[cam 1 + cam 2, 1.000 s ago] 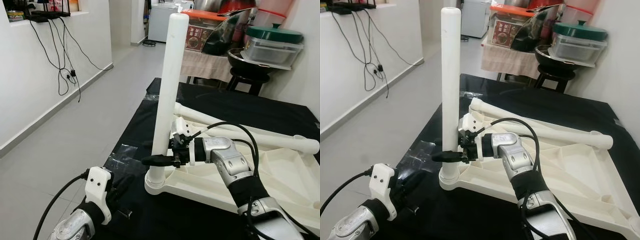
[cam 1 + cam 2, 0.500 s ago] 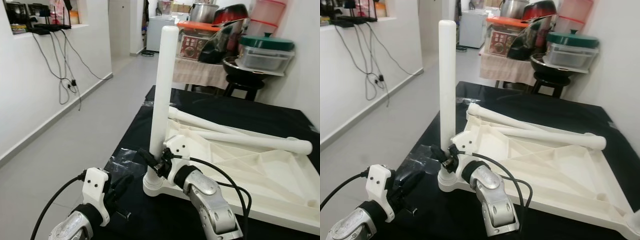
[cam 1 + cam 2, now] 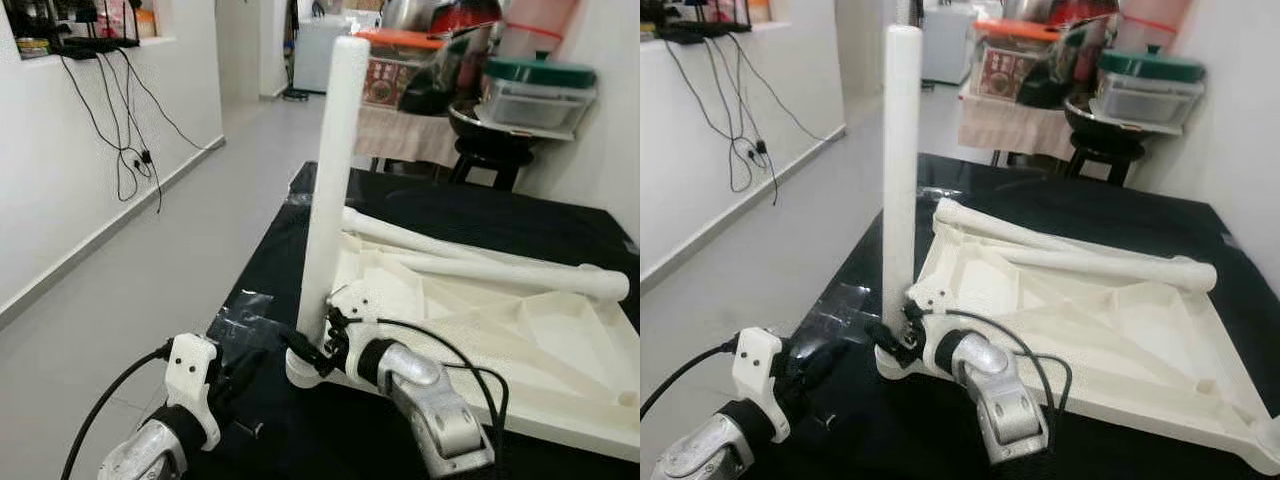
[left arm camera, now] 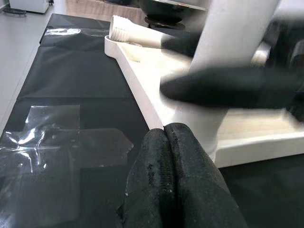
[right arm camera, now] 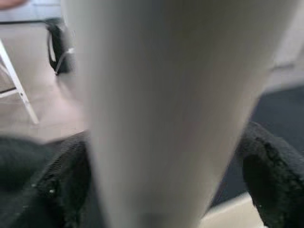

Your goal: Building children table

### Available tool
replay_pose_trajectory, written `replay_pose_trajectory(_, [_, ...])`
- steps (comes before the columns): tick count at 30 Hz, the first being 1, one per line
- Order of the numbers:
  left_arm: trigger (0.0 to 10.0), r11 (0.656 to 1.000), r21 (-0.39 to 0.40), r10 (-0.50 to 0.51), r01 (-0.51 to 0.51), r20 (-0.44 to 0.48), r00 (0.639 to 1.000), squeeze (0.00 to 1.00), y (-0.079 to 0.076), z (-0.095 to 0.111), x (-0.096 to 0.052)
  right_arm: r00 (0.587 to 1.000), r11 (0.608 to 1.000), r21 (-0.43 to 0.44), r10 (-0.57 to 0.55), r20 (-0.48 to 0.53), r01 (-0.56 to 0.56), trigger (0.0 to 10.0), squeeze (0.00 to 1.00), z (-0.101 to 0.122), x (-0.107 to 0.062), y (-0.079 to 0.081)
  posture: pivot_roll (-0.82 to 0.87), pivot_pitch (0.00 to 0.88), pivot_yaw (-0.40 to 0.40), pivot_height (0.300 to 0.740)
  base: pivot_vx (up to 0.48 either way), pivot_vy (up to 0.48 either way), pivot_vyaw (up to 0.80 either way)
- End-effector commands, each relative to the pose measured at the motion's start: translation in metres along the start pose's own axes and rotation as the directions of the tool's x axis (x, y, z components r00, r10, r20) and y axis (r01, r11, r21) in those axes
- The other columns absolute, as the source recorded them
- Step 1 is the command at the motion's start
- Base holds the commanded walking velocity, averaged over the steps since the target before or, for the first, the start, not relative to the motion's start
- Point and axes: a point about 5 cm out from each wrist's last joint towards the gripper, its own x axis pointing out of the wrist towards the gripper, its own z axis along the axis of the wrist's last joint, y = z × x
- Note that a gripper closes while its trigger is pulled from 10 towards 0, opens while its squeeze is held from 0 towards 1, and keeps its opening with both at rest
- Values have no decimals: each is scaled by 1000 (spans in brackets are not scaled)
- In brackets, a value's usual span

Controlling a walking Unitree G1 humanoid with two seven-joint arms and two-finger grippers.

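The right gripper (image 3: 312, 352) is open around the upright white leg (image 3: 330, 190) near its base on the overturned tabletop (image 3: 520, 340); the left gripper (image 4: 168, 156), fingers pressed together, is hovering beside that corner.

The foot of the upright leg (image 3: 332, 190) is partly covered by the right gripper (image 3: 305, 352), and in the right wrist view the leg (image 5: 166, 109) is seen only as a blurred pale mass cut off at the frame's edges. Beside the leg, the tabletop (image 3: 560, 340) is cut off at the picture's side. In the left wrist view, the right gripper (image 4: 228, 88) is smeared to a dark blur against the leg. The clutter behind the leg can be made out.
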Motion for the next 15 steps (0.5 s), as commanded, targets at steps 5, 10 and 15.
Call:
replay_pose_trajectory(5, [10000, 1000, -6, -4, 3, -13, 1000, 0, -1, -3, 1, 968, 967, -44, 251, -5, -251, 10000, 0, 4, 5, -10, 110, 0, -108, 740, 0, 0, 0])
replay_pose_trajectory(10, [10000, 1000, -5, 0, 0, -14, 1000, 0, -1, -4, 1, 920, 919, -54, 391, -15, -391, 10000, 0, 12, 8, -22, 122, 0, -112, 740, 0, 0, 0])
replay_pose_trajectory(15, [10000, 1000, -3, 5, -5, -15, 1000, 0, -1, -5, 1, 873, 873, -15, 488, -13, -488, 0, 0, 15, 11, -29, 134, 0, -116, 740, 0, 0, 0])
